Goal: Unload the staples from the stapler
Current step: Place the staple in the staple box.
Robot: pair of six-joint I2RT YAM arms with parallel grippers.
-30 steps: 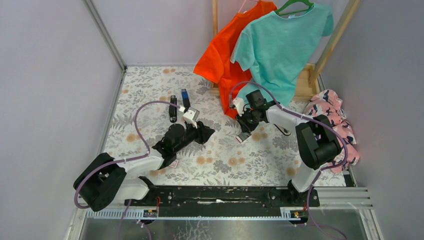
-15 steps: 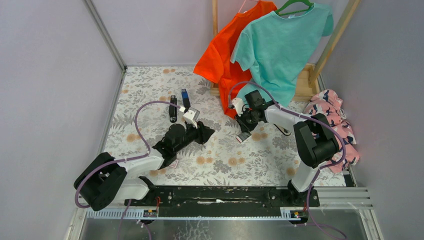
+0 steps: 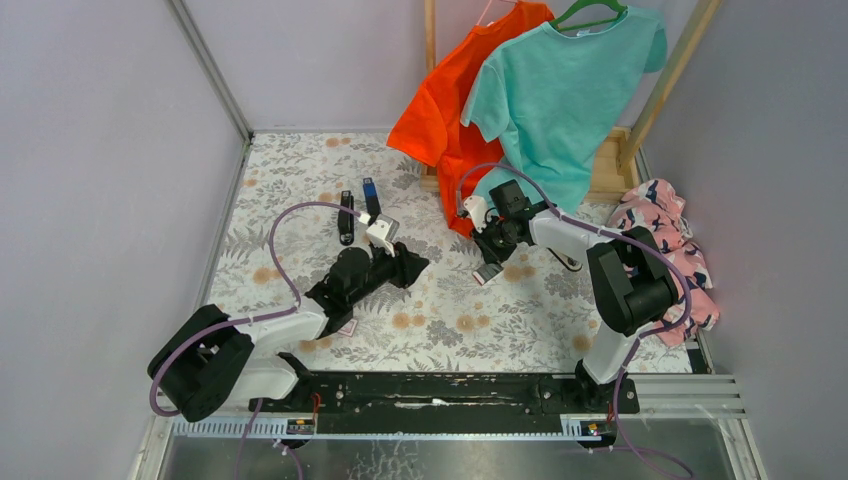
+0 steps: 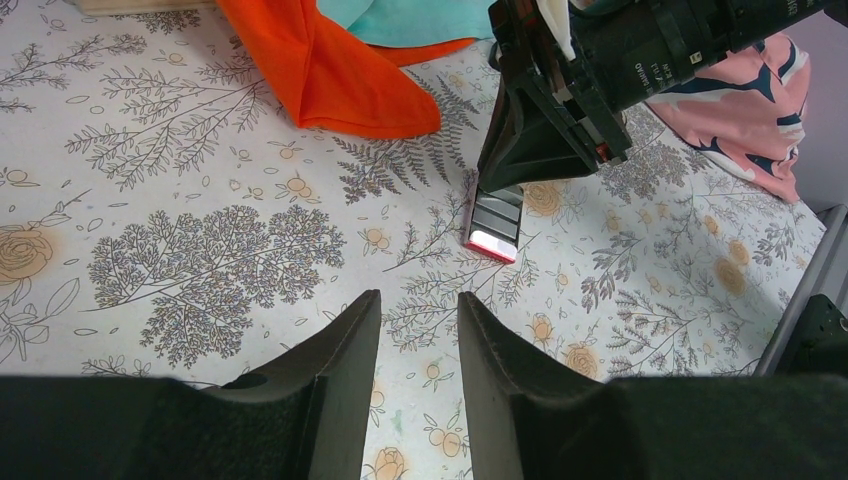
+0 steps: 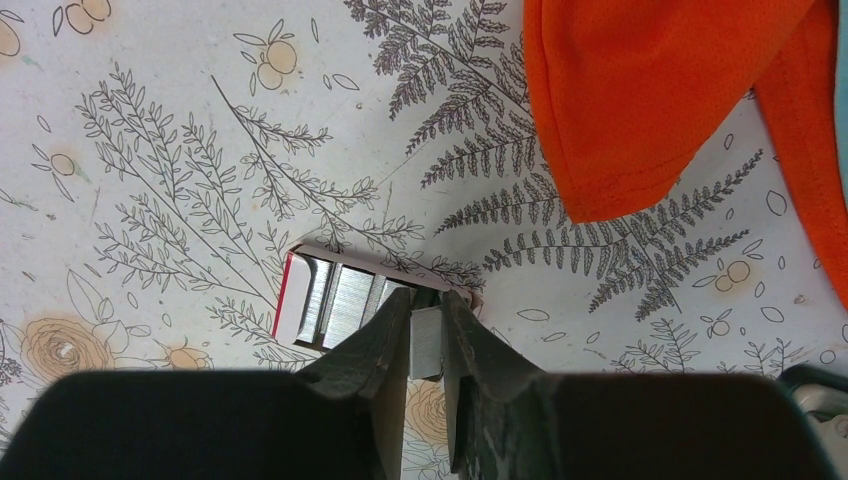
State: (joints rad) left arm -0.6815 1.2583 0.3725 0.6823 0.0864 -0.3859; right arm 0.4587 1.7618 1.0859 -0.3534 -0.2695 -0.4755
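Bright, even light — soft shadows.

Jaws apart, the left gripper [image 4: 420, 300] faces a narrow strip of bare floral table [image 3: 455, 300]. At its 3 o'clock the right gripper [image 5: 428, 298], pinching the staples [image 5: 425, 345] above a red-and-white box [image 4: 490, 242], bars the way. The stapler [image 3: 345, 217] and a blue-and-black bar [image 3: 371, 200] crowd 11 o'clock, and an orange shirt [image 3: 435, 115] hangs at 1 o'clock. Toward 6 o'clock the table lies open.
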